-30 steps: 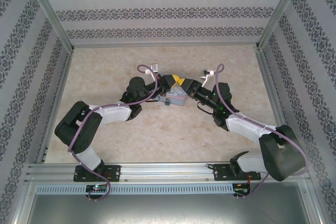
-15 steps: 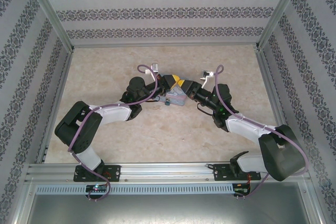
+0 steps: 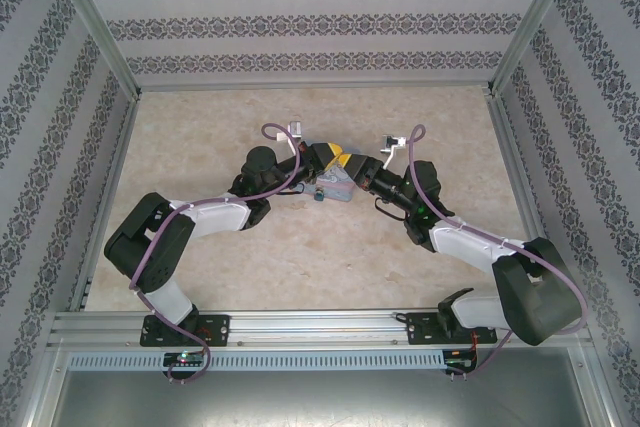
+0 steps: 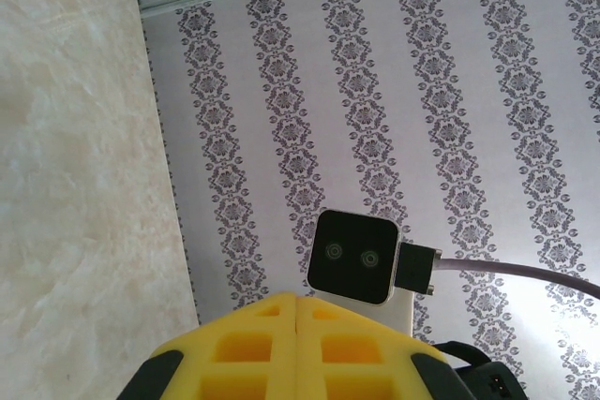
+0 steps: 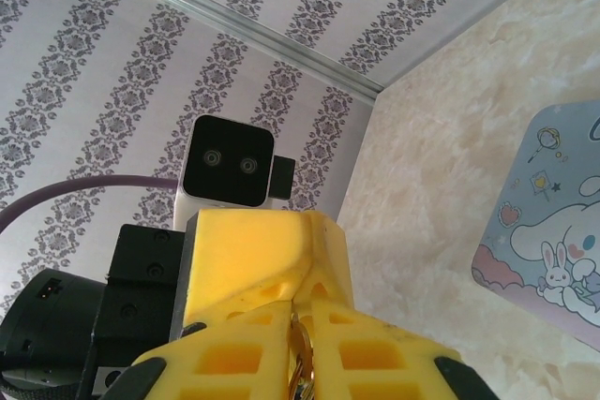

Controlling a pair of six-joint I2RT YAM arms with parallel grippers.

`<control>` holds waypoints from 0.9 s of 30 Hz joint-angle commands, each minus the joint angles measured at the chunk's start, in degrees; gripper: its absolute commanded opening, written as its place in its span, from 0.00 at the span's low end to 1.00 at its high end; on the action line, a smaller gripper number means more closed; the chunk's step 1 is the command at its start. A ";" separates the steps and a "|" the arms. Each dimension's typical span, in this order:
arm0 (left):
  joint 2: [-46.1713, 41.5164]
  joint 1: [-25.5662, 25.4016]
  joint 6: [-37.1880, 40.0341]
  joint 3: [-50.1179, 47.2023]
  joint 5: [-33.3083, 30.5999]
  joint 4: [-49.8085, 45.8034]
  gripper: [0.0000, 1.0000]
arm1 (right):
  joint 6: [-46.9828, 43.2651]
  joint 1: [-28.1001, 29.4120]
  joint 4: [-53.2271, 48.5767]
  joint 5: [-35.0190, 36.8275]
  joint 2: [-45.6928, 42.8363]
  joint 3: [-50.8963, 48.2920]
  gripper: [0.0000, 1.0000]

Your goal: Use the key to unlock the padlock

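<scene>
Mid-table | cartoon tin (image 5: 553, 241), contents hidden | right claw (image 5: 300, 325) pinching key (image 5: 301, 362)

The counter (image 3: 300, 247) is smooth, matt, marble-patterned. The tin (image 5: 553, 222) has a smooth printed lid. The right hand (image 5: 300, 311) has matt yellow rubbery pads (image 5: 375, 362).

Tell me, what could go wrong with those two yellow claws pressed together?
The right gripper pinches only a sliver of brassy metal, probably the key; it could twist or slip out. The left gripper sits shut, tight against it, so where they meet is hidden; a misaligned push might jam or bend something.
</scene>
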 commanded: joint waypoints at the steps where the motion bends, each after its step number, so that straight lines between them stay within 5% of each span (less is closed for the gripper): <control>1: 0.08 -0.41 0.69 0.17 -0.01 1.19 0.00 | -0.68 0.57 1.53 -1.10 0.02 -1.22 0.13; 2: 0.01 -0.41 0.65 0.16 -0.19 1.18 0.00 | -0.72 0.59 1.57 -1.11 -0.15 -1.38 0.01; 11: -0.27 -0.41 0.72 0.15 -0.29 0.67 0.00 | -0.75 0.28 1.83 -0.42 -1.07 -2.89 0.00; 14: -2.44 0.49 2.13 -0.81 -1.34 -2.18 0.40 | -0.37 -0.53 1.83 -0.18 -2.02 -3.92 0.00; 17: -6.64 2.32 5.70 -2.69 -1.73 -7.41 0.61 | 0.21 -1.64 1.70 -0.87 -2.87 -4.81 0.00; 20: -11.27 3.87 10.83 -4.67 -1.52 -15.01 0.72 | 0.18 -2.46 0.51 -1.68 -3.55 -5.10 0.00; 27: -20.09 4.03 31.60 -6.99 -2.74 -40.27 0.81 | 0.38 -4.13 -1.95 -2.74 0.29 -4.19 0.00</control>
